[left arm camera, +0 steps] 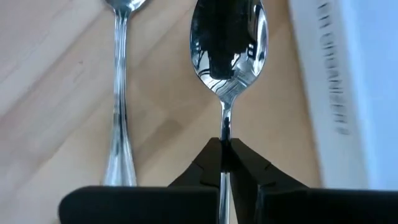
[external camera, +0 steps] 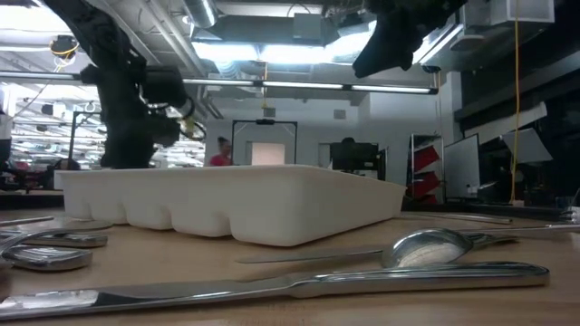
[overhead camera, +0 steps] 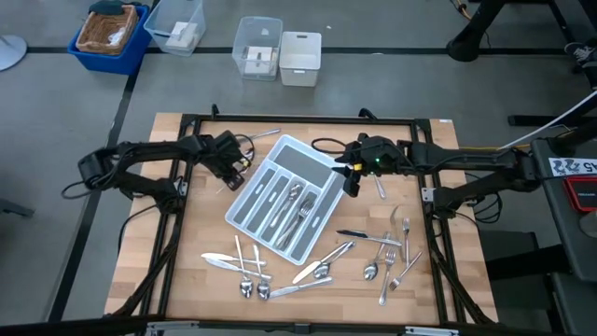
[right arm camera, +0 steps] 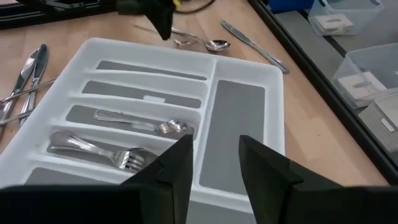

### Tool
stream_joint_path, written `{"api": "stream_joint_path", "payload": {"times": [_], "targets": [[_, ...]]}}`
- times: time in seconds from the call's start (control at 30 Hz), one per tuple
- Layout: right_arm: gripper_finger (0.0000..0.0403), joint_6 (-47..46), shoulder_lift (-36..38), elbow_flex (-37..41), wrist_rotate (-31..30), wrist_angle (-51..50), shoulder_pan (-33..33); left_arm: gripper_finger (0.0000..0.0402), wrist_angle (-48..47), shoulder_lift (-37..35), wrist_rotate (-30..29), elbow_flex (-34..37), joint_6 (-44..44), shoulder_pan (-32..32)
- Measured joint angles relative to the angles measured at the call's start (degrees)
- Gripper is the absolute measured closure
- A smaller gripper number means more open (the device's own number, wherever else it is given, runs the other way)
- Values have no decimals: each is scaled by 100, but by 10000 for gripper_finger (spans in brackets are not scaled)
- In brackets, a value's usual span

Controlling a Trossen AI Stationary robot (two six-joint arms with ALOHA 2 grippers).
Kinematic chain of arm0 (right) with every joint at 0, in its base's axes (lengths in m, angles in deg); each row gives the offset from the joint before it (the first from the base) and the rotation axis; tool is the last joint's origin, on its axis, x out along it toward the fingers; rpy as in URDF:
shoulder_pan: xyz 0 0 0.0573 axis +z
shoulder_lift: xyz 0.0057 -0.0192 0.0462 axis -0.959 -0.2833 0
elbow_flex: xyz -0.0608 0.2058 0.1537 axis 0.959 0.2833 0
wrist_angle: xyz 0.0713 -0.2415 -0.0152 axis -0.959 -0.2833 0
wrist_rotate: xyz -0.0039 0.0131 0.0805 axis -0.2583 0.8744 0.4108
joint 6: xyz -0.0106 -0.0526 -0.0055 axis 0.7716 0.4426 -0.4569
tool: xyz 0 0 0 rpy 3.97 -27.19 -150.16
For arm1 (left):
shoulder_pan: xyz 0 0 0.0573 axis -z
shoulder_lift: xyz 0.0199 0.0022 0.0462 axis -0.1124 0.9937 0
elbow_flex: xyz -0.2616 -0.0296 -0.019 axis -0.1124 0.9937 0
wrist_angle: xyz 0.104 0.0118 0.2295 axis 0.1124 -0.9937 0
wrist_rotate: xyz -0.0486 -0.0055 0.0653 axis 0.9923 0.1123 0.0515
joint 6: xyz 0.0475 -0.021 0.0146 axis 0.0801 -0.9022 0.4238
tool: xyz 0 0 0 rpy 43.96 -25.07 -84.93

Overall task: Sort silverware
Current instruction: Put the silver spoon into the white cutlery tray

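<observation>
The silverware lies scattered on the wooden table, mostly near the front edge [overhead camera: 280, 271] and on the right [overhead camera: 392, 252]. The light grey tray [overhead camera: 284, 196] in the middle holds a spoon [right arm camera: 140, 123] and a fork [right arm camera: 99, 152] in its slots. My left gripper [overhead camera: 235, 171] is beside the tray's far left corner, shut on a spoon [left arm camera: 229, 50]. A second spoon [left arm camera: 118, 93] lies flat on the wood beside it. My right gripper [right arm camera: 214, 168] hangs open above the tray's right end with nothing between its fingers. My left gripper pinches the spoon's thin handle [left arm camera: 226, 127] between its two fingertips, a short way behind the bowl. The fingers come steeply from above. The bowl [left arm camera: 229, 50] sticks out ahead of the fingers, hollow side up. I cannot tell whether it touches the table.
A knife [right arm camera: 255, 43] lies on the table beyond the tray's far side. A long knife [external camera: 272, 285] and a spoon [external camera: 435, 246] lie close to the front edge. Plastic bins [overhead camera: 110, 35] [overhead camera: 258, 47] [overhead camera: 300, 58] stand on the floor beyond the table.
</observation>
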Motion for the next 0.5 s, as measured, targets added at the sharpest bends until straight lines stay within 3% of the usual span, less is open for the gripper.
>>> {"api": "stream_joint_path", "payload": {"times": [0.3,0.5], "targets": [[270,-8,543,0,-8,-670,0,398,145,-1171,616,-11,-1216,179],[270,-9,699,0,-15,-887,0,397,972,-1585,668,-15,-2428,915]]}}
